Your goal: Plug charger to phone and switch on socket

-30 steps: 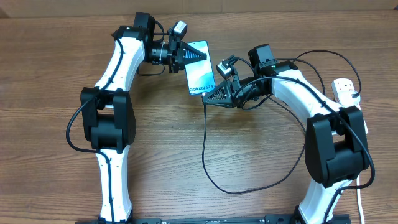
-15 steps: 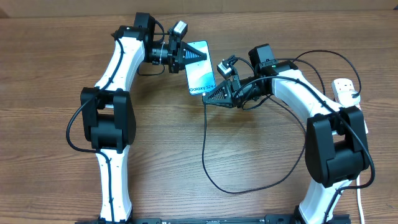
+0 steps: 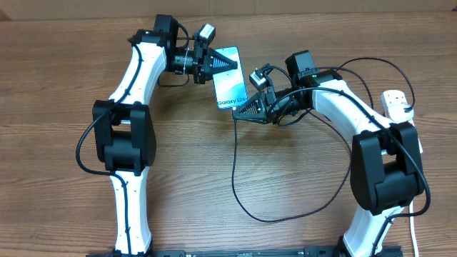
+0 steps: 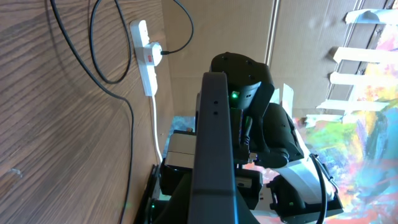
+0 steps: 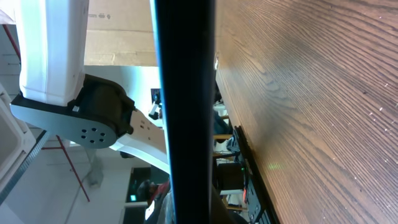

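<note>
Left end effector (image 3: 227,65) clenched, its tip on the far end of the phone (image 3: 230,84), mid-counter toward the far edge. Right end effector (image 3: 241,113) clenched too, touching the phone's near end, where the charger (image 3: 239,193) cable begins. What either pinches, I cannot tell.

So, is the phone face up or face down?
Face up: the phone shows its light blue screen and Galaxy S24 text overhead.

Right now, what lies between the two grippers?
The phone, in the overhead view: left gripper at its far end, right gripper, with the charger, at its near end.
</note>
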